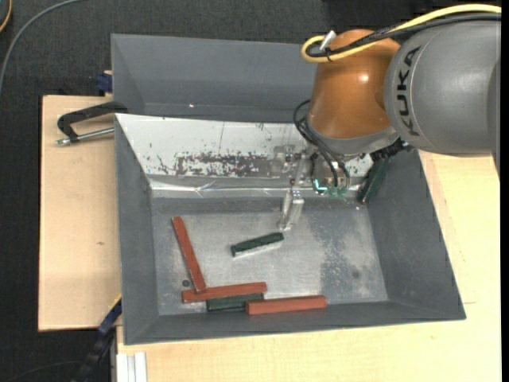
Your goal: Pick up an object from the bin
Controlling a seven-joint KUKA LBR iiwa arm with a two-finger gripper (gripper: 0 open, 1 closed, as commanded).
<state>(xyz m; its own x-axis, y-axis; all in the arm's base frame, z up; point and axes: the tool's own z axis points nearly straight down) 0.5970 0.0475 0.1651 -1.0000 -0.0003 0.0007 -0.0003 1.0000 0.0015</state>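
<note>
My gripper (289,210) hangs over the middle of the bin, near the back wall and under the orange wrist cover. Just below and to the left of its tip, a short dark green bar (257,245) lies tilted on the bin floor, apart from the gripper. Nothing shows in the gripper. Another dark green bar (371,182) leans against the right wall, close to the gripper's right side.
A long red bar (188,251) lies slanted along the left of the floor. At the front, a red bar (226,292), a dark green bar (227,305) and another red bar (287,304) lie together. The arm covers the bin's back right.
</note>
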